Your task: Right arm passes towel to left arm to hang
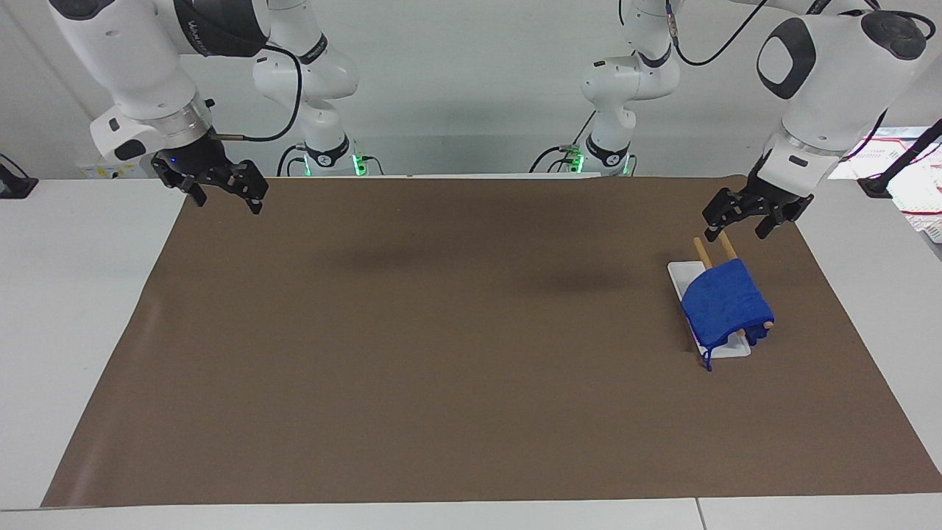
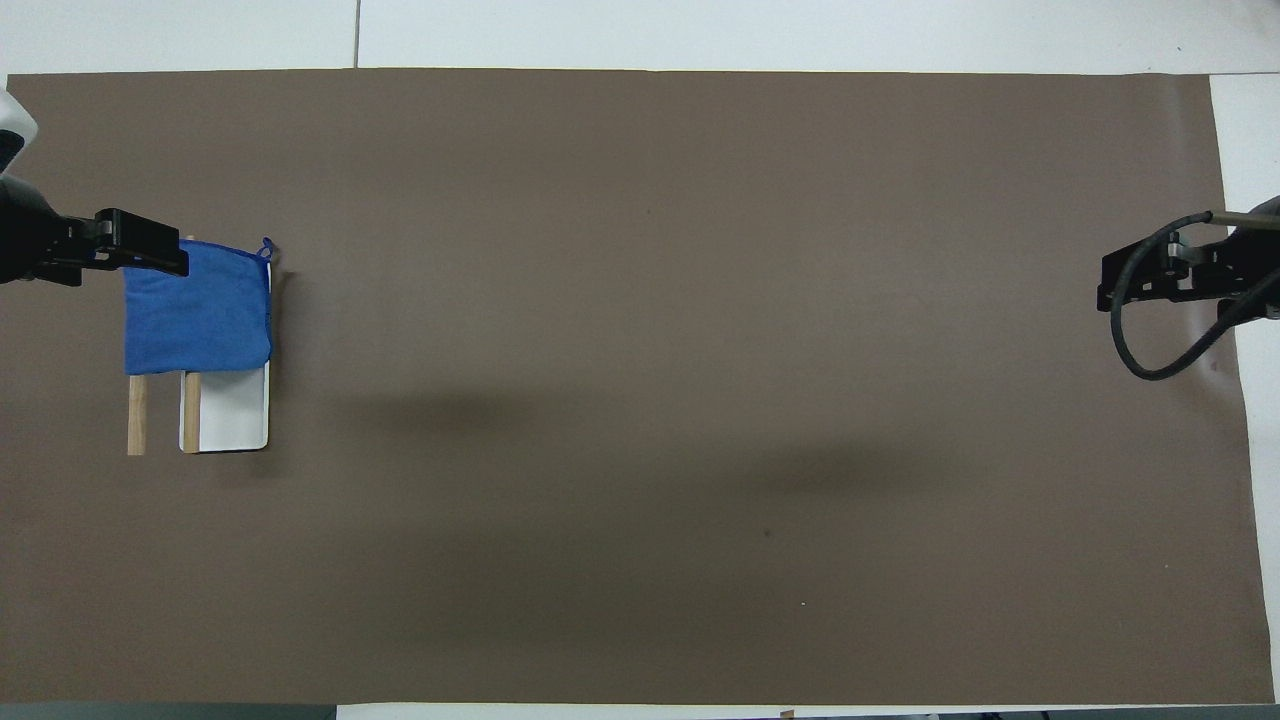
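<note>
Towel [image 1: 725,305] lay draped over rack [image 1: 708,249]; hanging step judged complete. Left gripper [image 1: 736,221] hung above rack, jaws apart, empty. Right gripper [image 1: 221,193] waited well apart, jaws apart. Next: retreat.

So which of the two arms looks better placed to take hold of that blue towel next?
The left gripper: it hangs over the rack's wooden rods beside the towel. The right gripper waits over the brown mat's side edge at the table's other end.

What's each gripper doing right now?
Left gripper: open, empty, above the wooden rack rods by the bright blue folded cloth towel.
Right gripper: open, empty, waiting.
</note>
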{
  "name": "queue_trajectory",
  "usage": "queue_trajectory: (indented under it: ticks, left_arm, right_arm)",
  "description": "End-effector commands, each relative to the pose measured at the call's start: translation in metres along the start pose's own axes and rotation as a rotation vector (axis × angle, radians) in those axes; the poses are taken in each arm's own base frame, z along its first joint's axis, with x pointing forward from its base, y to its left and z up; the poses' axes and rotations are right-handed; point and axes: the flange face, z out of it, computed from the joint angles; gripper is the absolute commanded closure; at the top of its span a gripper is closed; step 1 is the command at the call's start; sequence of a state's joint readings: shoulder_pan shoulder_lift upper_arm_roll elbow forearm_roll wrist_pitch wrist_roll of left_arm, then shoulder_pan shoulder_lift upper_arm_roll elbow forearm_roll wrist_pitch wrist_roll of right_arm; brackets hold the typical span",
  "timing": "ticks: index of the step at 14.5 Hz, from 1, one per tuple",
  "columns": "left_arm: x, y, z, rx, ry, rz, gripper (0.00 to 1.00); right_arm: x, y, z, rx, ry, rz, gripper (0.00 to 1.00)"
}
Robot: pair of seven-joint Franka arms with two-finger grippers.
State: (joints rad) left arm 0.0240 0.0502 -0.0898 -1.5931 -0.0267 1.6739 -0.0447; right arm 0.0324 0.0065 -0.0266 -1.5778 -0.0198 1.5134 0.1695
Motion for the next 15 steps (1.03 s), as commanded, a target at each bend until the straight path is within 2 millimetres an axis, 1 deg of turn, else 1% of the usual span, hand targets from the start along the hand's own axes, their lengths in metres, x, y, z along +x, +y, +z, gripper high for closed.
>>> queue_trajectory:
  ticks: [1,3,5,10,12,15]
  left_arm:
    - [0.003,-0.001,-0.007,0.018,-0.038,0.031,0.0]
    - [-0.002,-0.001,-0.018,0.015,-0.046,0.044,0.0]
    - [-0.009,0.0,-0.019,0.005,-0.066,0.045,0.0]
    - [-0.014,0.002,-0.017,0.005,-0.083,0.076,0.0]
    - [-0.019,0.002,-0.022,0.007,-0.077,0.077,0.0]
    - [-0.017,0.002,-0.023,0.008,-0.074,0.074,0.0]
  right_arm:
    - [-0.008,0.001,-0.001,0.002,0.003,-0.044,0.0]
    - [-0.007,0.003,0.0,0.003,0.006,-0.044,0.0]
    - [-0.006,0.005,0.002,0.003,0.003,-0.058,0.0]
    - [-0.008,-0.001,0.001,0.002,0.0,-0.072,0.0]
    - [-0.007,0.004,0.002,0.002,0.0,-0.061,0.0]
    - [-0.006,0.008,0.002,0.003,0.0,-0.054,0.0]
